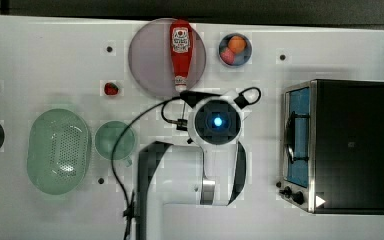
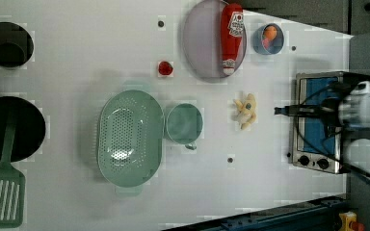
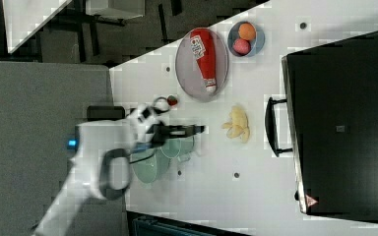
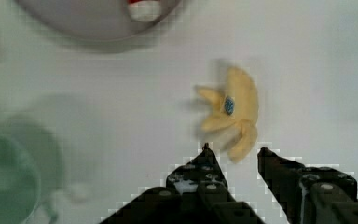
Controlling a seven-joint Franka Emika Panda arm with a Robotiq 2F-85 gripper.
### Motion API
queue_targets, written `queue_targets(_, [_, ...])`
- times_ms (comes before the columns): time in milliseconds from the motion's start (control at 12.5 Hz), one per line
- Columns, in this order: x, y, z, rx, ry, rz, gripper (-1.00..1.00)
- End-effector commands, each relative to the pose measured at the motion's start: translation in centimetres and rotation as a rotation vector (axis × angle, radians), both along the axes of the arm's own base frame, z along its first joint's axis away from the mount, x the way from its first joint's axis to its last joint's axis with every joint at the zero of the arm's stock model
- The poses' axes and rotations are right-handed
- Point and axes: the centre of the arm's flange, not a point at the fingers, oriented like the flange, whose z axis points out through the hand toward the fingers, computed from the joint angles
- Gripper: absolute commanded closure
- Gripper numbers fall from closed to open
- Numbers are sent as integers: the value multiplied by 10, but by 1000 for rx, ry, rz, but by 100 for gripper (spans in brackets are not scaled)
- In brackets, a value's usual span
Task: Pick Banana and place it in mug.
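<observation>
The banana (image 2: pixel 246 110), pale yellow with a peeled, splayed end and a small blue sticker, lies on the white table between the mug and the toaster oven, also seen as banana (image 3: pixel 238 124). In the wrist view the banana (image 4: pixel 235 112) lies just beyond my gripper (image 4: pixel 234 151), whose black fingers stand apart with nothing clamped between them. The gripper (image 2: pixel 277 111) hangs well above the table. The mint-green mug (image 1: pixel 114 140) stands upright beside the basket; the mug (image 2: pixel 184 123) is a short way from the banana. In the top view my arm covers the banana.
A grey plate (image 1: pixel 150 65) holds a red ketchup bottle (image 1: pixel 181 52). A blue bowl (image 1: pixel 235 50) with toy fruit, a strawberry (image 1: pixel 111 89), a perforated green basket (image 1: pixel 59 150) and a toaster oven (image 1: pixel 340 145) surround the work area. A green spatula (image 2: pixel 2 192) lies by black pans.
</observation>
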Motion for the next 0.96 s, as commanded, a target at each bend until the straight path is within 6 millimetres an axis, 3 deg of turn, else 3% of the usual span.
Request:
queue_targets(80, [10,24,81,0,-36,-7,30])
queue_targets(240, [4,48,125,-3,-43,-28,30])
queue_targets(400, [-2,84,149,-11,-47,-28,30])
queue_targets(480, [-8,117,154,-19,-45,-85,30])
queue_targets(720, [-26,188,142,-31,-23,-181,30])
queue_targets(960, [-42,238,112,-53,25,-249,30])
